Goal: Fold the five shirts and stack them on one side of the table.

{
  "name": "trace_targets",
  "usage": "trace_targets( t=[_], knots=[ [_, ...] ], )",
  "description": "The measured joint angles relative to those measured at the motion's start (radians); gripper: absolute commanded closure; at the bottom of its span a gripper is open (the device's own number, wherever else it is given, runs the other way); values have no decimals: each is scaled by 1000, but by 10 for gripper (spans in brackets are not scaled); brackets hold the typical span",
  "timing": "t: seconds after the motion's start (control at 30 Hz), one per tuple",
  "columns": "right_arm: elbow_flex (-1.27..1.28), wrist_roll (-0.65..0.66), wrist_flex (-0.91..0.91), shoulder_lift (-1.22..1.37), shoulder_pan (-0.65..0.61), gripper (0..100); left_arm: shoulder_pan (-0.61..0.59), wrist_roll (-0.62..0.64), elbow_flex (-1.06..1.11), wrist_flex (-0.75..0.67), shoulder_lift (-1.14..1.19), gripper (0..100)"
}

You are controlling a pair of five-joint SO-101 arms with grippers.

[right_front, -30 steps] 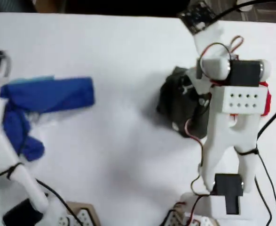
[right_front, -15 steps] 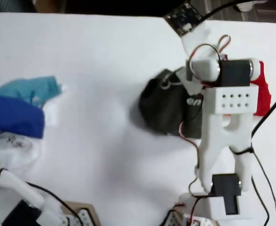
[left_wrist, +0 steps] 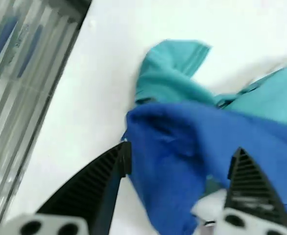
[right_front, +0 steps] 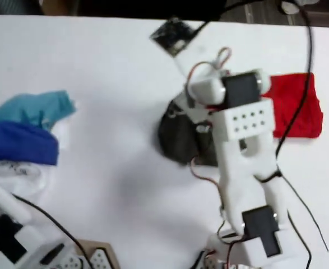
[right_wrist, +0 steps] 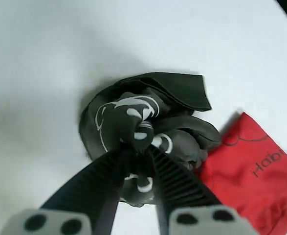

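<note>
Dragged leftward over the last second by right gripper [right_wrist: 136, 147]: black shirt [right_wrist: 143, 122], pulled off red shirt [right_front: 293, 106], now lying flat and mostly uncovered toward the right side of the table [right_front: 114, 67]. Fingers clamped on a bunched fold of black shirt, the rest crumpled on the table beyond the tips, just beside red shirt. Drawn back meanwhile toward the near left corner: left gripper [left_wrist: 182, 152], fingers apart, holding nothing, poised either side of blue shirt [left_wrist: 207, 147]. Draped there over teal shirt [right_front: 38, 106] and white shirt [right_front: 13, 174] in a loose heap at the left edge. By the look of it, separating under way; no neat stack yet, black shirt not yet folded.
</note>
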Motion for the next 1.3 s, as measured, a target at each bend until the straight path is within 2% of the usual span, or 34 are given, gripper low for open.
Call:
trace_targets(
  t=[0.07,0.17,0.27,0.33,0.5,0.6,0.8,0.87,0.93,1.0,1.07,1.3],
  knots=[
    [17,0,0,0,-31,745,52,25,-115,87,26,657],
    [18,-2,0,-2,-40,757,176,43,-253,245,54,657],
    [21,-40,0,-2,-37,772,371,44,-253,413,94,657],
    [44,-84,-2,-2,-17,773,514,44,-180,454,124,657],
    [229,-97,-23,71,132,773,810,44,66,391,143,657],
    [339,-97,-94,161,204,774,924,72,160,336,143,657],
    [393,-97,-221,298,238,781,1059,173,261,242,143,657],
    [393,-97,-226,339,233,851,1096,204,279,235,143,657],
    [396,-97,-230,370,224,987,1131,222,310,230,130,657],
    [396,-98,-242,379,209,955,1177,229,348,216,87,657],
    [396,-115,-252,381,201,983,1215,232,391,187,28,657],
    [396,-150,-229,284,201,978,1338,232,651,-32,-87,666]
  ],
)
